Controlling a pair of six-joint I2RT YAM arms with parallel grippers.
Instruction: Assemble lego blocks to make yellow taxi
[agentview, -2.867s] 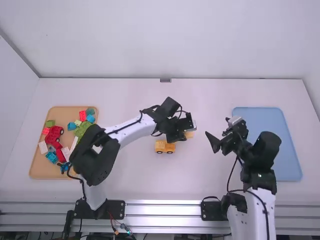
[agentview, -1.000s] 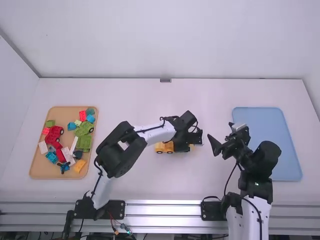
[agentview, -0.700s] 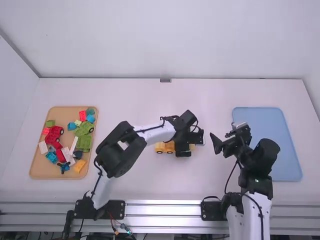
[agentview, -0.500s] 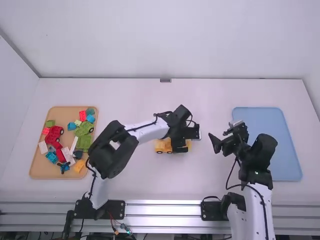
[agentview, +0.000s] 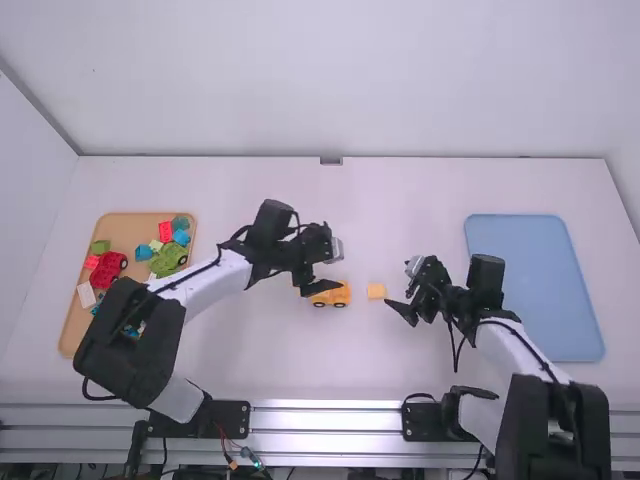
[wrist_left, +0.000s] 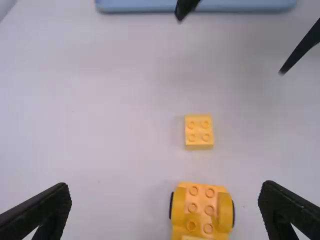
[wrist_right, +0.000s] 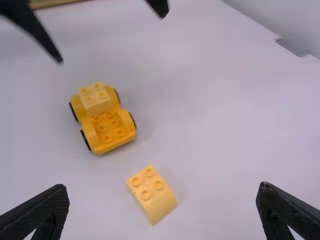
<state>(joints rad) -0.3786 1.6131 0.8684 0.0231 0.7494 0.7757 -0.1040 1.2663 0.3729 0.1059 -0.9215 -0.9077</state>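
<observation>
In the high view we are finding the car (agentview: 338, 297) on the bench (agentview: 280, 355), about midway between its near and far edges; the block (agentview: 377, 291) is lying just toward the right edge. In the left wrist view the left claw (wrist_left: 166, 189) is standing spread. In the right wrist view the right claw (wrist_right: 162, 187) is gaping likewise, the block lying askew. We are advising squaring the claw to its sides, gripping low, aligning studs, pressing straight down.

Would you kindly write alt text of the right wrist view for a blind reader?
A yellow wheeled base with a paler block on it stands on a white table, apart from a loose yellow block. The right gripper is open at the bottom, the left gripper open at the top.
</observation>
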